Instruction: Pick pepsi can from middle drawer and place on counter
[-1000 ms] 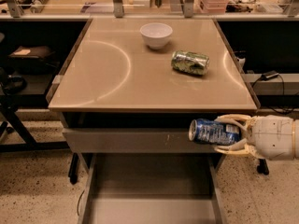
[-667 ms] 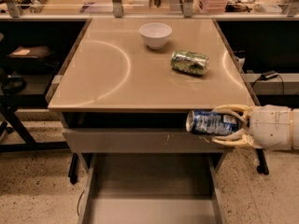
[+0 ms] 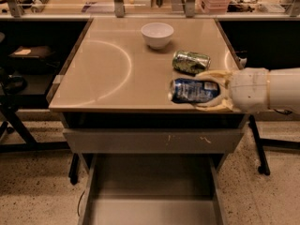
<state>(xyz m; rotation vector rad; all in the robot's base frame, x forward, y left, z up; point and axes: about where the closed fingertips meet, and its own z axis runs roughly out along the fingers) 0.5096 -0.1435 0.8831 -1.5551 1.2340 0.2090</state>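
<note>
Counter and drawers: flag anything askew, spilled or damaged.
The green can lies tipped on its side on the counter, right of centre. The tool, at the counter's front right edge, holds the pepsi can sideways. Orange scuffs mark the drawer front. No spill shows.

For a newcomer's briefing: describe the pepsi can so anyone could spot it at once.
Start at the beige counter above the open drawer. At its front right edge, the white end effector reaches in from the right, gripping a can sideways. That is the pepsi can: dark blue with light markings, unlike the shiny green can lying just behind it.
</note>
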